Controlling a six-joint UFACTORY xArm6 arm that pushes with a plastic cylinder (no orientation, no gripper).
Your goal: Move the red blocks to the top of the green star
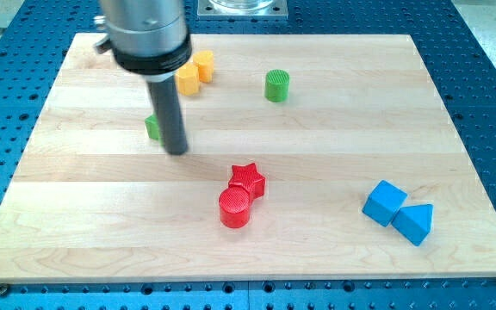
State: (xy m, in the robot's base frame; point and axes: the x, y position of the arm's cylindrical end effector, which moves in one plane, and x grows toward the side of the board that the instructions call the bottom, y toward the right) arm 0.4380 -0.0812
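Note:
A red star (249, 180) and a red cylinder (235, 207) sit touching each other near the board's middle, the cylinder at the star's lower left. A green block (151, 127), mostly hidden behind my rod, lies at the view's upper left; its shape cannot be made out. My tip (176, 150) rests on the board just right of and below that green block, up and to the left of the red blocks and apart from them.
Two yellow blocks (195, 71) sit together near the top, partly behind the arm. A green cylinder (276, 85) stands at the top middle. A blue cube (383, 202) and a blue triangular block (415, 223) touch at the lower right.

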